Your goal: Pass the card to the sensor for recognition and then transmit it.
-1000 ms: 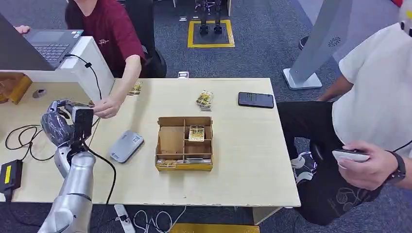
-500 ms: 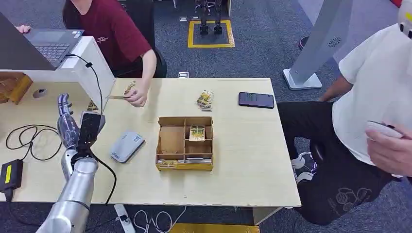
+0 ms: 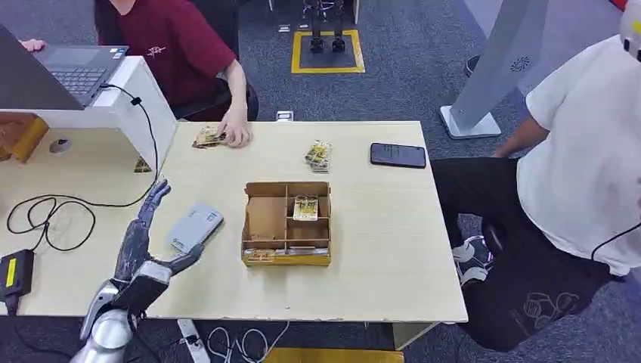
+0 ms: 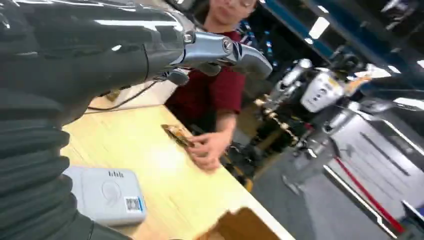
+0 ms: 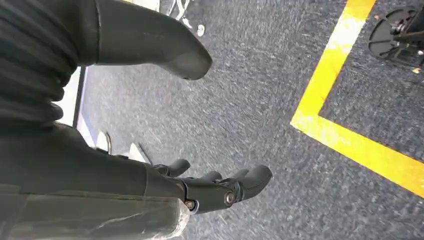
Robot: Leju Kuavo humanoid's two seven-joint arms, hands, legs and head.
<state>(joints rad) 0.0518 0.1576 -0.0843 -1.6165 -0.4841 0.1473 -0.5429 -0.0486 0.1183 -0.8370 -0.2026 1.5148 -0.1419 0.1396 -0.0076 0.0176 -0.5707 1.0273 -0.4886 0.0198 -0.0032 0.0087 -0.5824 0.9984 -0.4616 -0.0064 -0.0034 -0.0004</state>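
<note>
My left hand (image 3: 148, 240) hovers over the table's near left part with its fingers spread and nothing in it; its fingers (image 4: 225, 49) also show in the left wrist view. The grey card sensor (image 3: 195, 227) (image 4: 107, 194) lies flat just right of that hand. At the far edge, a person in a dark red shirt presses a hand (image 3: 236, 134) (image 4: 209, 148) on a small pile of cards (image 3: 207, 138) (image 4: 175, 134). Another card (image 3: 305, 207) lies in a compartment of the cardboard box (image 3: 266, 221). My right hand (image 5: 220, 189) hangs over the carpet, holding nothing.
A second card pile (image 3: 318, 155) and a black phone (image 3: 397, 155) lie at the far right of the table. A white stand with a laptop (image 3: 75, 68) rises at the far left, with cables (image 3: 45, 215) trailing beside my arm. A person in white (image 3: 582, 151) sits at the right.
The person took the card from my raised left hand and laid it on the pile at the far edge. My left arm has dropped toward the near edge, fingers spread.
</note>
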